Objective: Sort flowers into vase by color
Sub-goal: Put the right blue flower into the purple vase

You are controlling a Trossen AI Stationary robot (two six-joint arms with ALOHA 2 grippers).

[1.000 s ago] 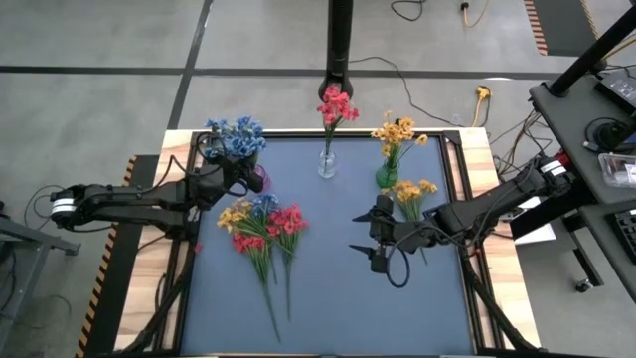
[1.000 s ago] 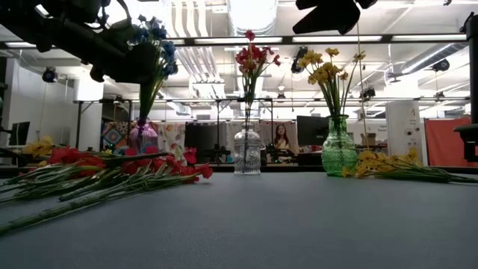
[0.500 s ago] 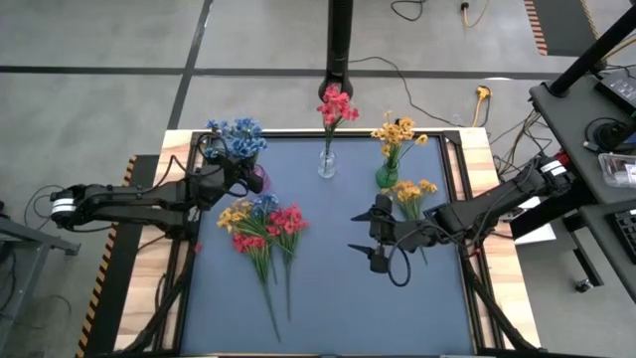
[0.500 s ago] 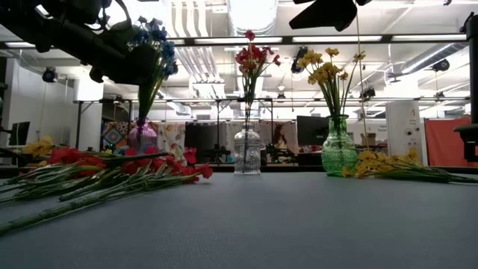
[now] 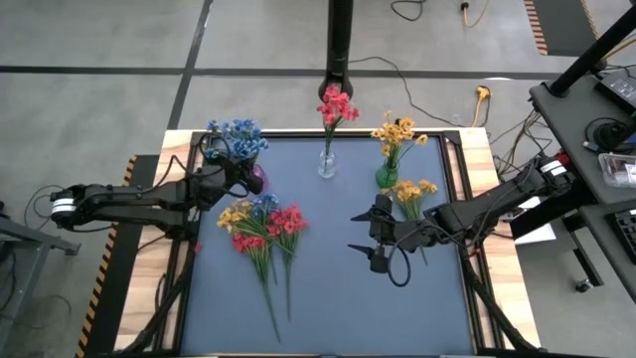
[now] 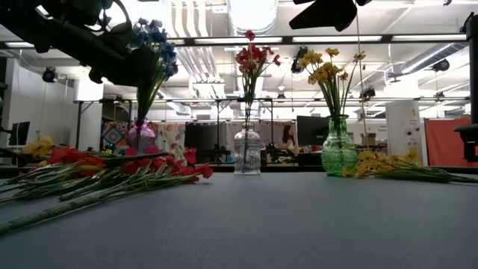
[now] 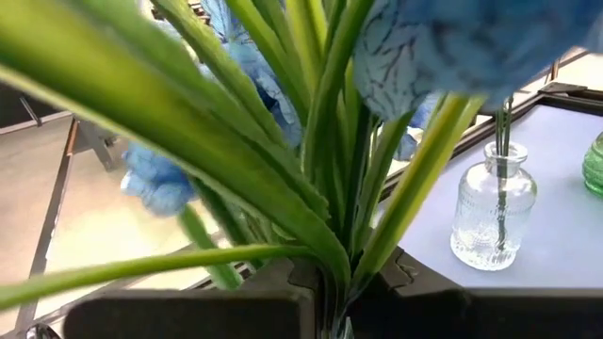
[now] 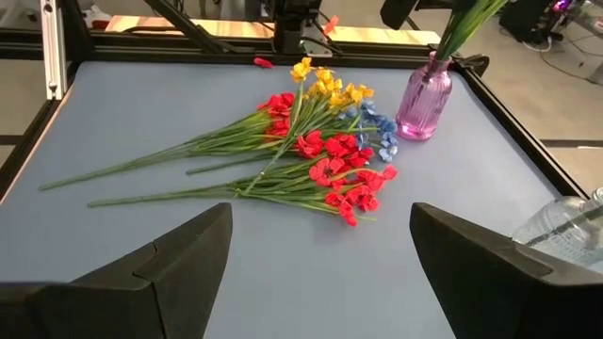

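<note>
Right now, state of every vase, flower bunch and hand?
Purple vase: upright, blue flowers in it.
Clear vase: upright, red flowers in it.
Green vase: upright, yellow flowers in it.
Mixed pile: lying flat, unsorted.
Yellow sprig: lying flat.
Left hand: shut on blue flowers.
Right hand: open, empty.
</note>
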